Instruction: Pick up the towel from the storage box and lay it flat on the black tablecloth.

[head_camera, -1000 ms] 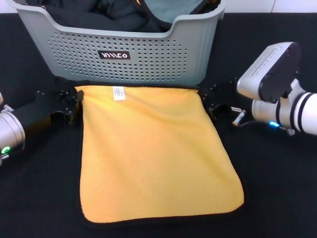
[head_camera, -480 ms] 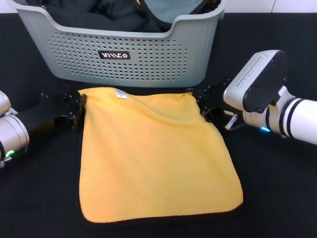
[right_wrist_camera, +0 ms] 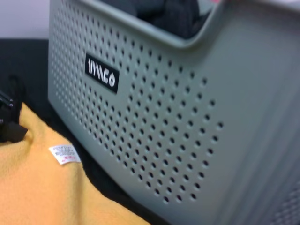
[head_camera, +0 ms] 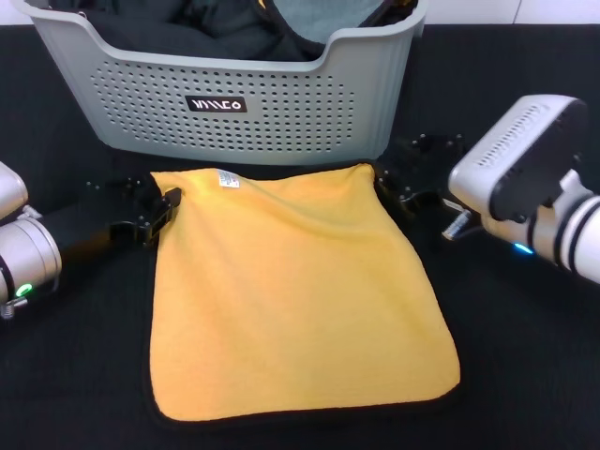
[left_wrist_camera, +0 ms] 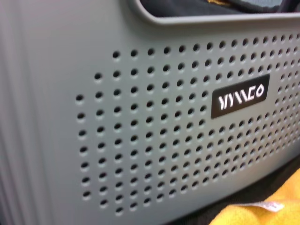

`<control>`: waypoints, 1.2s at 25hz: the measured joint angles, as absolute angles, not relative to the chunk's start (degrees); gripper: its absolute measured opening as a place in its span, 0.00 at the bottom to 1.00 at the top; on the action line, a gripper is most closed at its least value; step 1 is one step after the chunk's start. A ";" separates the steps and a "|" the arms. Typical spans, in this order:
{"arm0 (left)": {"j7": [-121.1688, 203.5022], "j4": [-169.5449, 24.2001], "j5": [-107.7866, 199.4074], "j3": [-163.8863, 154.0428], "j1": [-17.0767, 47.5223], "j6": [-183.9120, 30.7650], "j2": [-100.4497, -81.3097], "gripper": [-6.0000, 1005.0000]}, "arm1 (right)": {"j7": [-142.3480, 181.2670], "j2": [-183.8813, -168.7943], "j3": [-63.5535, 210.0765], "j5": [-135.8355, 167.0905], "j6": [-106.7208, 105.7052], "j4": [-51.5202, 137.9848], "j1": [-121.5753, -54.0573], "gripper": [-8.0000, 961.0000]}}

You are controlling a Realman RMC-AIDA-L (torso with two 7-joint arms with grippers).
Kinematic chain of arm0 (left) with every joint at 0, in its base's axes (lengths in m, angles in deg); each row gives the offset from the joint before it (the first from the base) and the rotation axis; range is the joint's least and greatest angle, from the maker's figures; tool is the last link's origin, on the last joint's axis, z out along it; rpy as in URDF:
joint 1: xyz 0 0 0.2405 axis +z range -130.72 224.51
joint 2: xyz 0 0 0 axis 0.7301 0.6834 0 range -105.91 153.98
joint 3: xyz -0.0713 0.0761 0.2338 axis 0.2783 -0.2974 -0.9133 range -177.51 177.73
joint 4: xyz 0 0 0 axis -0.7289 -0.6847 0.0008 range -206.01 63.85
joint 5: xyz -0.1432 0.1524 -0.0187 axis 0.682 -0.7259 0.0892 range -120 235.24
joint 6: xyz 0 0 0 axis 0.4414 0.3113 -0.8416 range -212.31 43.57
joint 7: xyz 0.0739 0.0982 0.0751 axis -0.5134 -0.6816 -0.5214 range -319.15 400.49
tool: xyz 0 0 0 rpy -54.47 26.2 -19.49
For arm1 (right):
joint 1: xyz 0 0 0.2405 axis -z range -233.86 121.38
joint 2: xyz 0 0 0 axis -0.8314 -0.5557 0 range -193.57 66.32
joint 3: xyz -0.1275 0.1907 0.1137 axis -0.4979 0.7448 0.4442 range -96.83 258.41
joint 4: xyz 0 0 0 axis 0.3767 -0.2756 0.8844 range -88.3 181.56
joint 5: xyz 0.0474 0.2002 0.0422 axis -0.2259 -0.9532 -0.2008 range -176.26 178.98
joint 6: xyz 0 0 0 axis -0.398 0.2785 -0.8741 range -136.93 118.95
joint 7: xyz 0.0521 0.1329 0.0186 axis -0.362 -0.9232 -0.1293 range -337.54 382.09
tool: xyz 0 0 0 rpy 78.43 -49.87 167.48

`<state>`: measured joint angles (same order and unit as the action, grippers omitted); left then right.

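Note:
The yellow-orange towel [head_camera: 291, 291] lies spread flat on the black tablecloth [head_camera: 75, 375], just in front of the grey storage box [head_camera: 281, 103]. Its white label [head_camera: 228, 178] sits near the far edge. My left gripper [head_camera: 155, 204] is at the towel's far left corner, open, with one finger over the edge. My right gripper [head_camera: 401, 187] stands open a little off the far right corner, and that corner lies free. The right wrist view shows the towel [right_wrist_camera: 42, 187], its label [right_wrist_camera: 64, 153] and the box wall [right_wrist_camera: 187, 117]. A strip of towel [left_wrist_camera: 253, 213] shows below the box [left_wrist_camera: 140, 117] in the left wrist view.
Dark and grey-blue fabrics [head_camera: 234, 28] fill the storage box. The box wall stands close behind both grippers. Black tablecloth runs out to the left, right and front of the towel.
The towel's far edge came down onto the cloth. The right gripper let go of its corner and drew back to the right. The left gripper shifted slightly toward the towel.

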<state>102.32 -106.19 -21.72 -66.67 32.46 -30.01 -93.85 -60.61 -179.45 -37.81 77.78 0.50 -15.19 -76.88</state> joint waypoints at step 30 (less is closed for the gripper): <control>121.56 -115.95 -25.72 -64.13 35.41 11.20 -92.13 0.88 | -59.56 -178.15 -6.20 82.69 67.48 -26.61 -62.17 0.81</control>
